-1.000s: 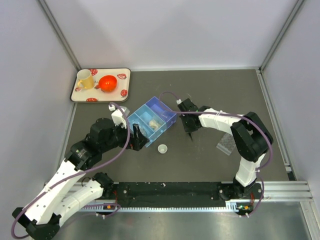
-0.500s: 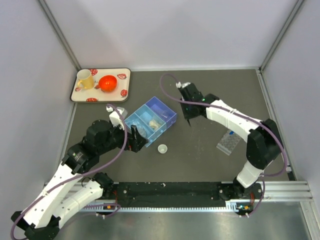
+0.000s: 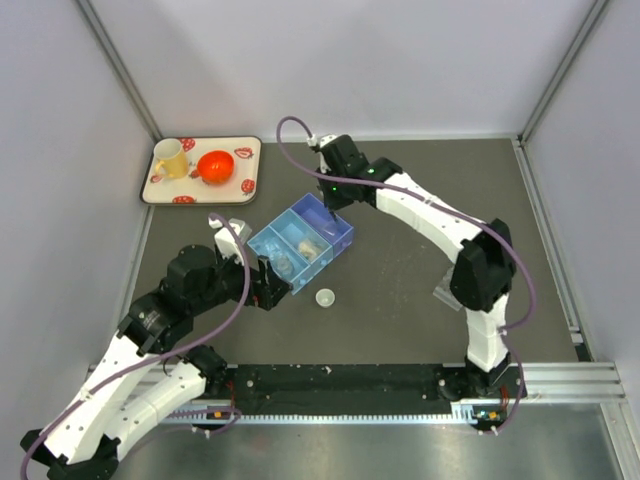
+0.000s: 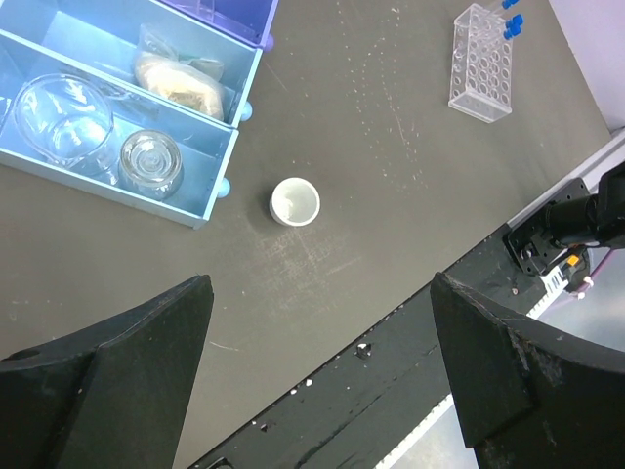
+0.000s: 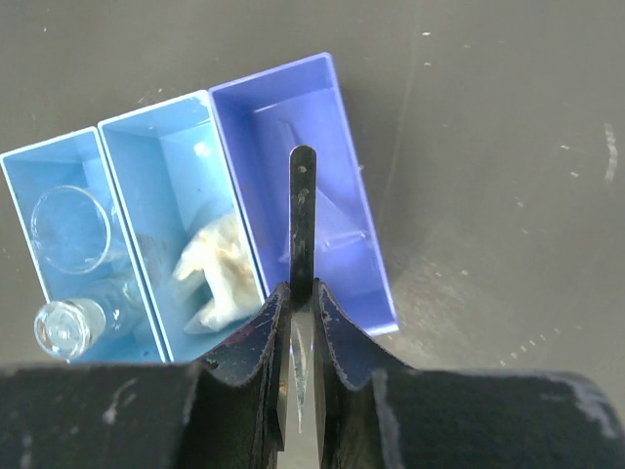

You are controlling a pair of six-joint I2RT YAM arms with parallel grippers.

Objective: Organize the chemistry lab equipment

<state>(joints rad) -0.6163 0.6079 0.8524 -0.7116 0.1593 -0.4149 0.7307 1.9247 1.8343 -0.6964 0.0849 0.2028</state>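
Observation:
My right gripper is shut on a thin dark rod and holds it above the purple end compartment of a blue three-part organizer box. A clear funnel-like piece lies in that compartment. The light-blue compartments hold a clear beaker, a small glass jar and a plastic bag. A tiny white cup stands on the table. A clear tube rack with blue-capped tubes stands to the right. My left gripper is open and empty beside the box.
A white tray at the back left holds a yellow mug and an orange-red bowl. The black base rail runs along the near edge. My right arm partly covers the tube rack in the top view.
My right arm has swung left and toward the back with the rod, from right of the box to over its purple compartment. My left gripper shifted slightly.

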